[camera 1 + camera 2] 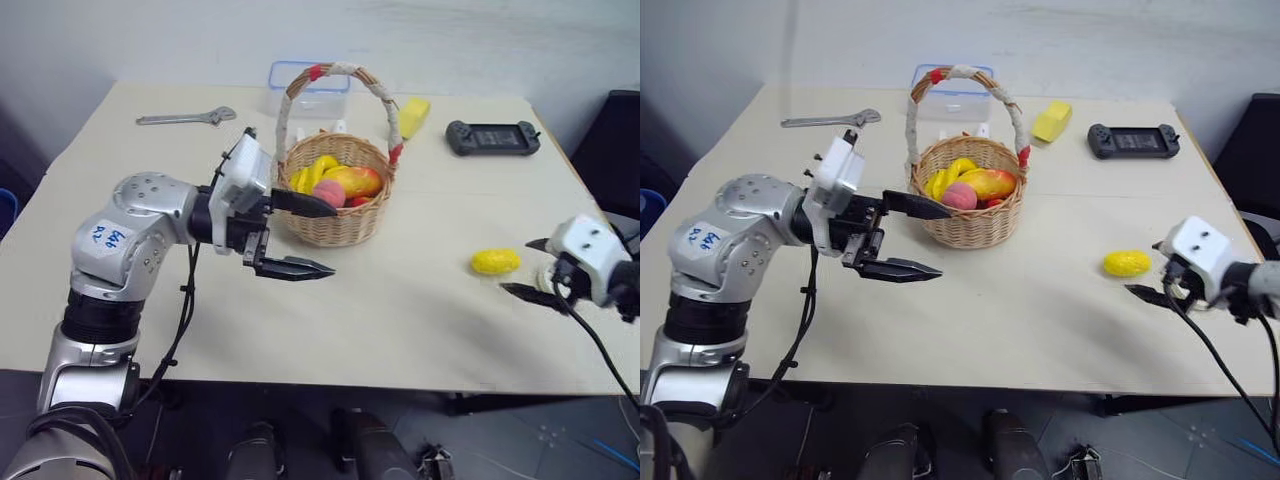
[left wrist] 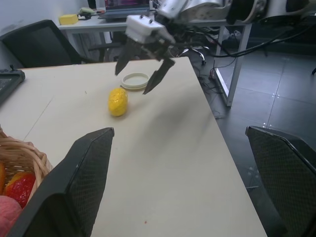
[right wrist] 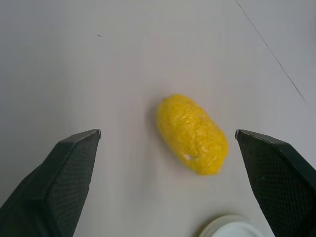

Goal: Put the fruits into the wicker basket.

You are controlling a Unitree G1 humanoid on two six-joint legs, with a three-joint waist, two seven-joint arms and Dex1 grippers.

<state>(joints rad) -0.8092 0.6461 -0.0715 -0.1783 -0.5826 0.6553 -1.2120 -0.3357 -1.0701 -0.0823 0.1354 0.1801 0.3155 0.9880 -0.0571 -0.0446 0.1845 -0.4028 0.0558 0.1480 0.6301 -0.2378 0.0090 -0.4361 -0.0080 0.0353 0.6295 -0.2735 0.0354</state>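
At centre frame, the round tan wicker basket (image 1: 335, 200) holds the pink-red peach (image 1: 329, 193), half hidden among other fruit.
At lower right, the oval yellow lemon-like fruit (image 1: 496, 262) lies on the table beside the wide-open, empty right gripper (image 1: 533, 268); the left gripper (image 1: 305, 235) gapes empty by the basket.

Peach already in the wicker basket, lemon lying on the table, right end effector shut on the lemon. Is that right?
Not quite. The peach is in the wicker basket and the lemon lies on the table, but the right end effector is open, its fingers apart on either side of the lemon, as the right wrist view shows.
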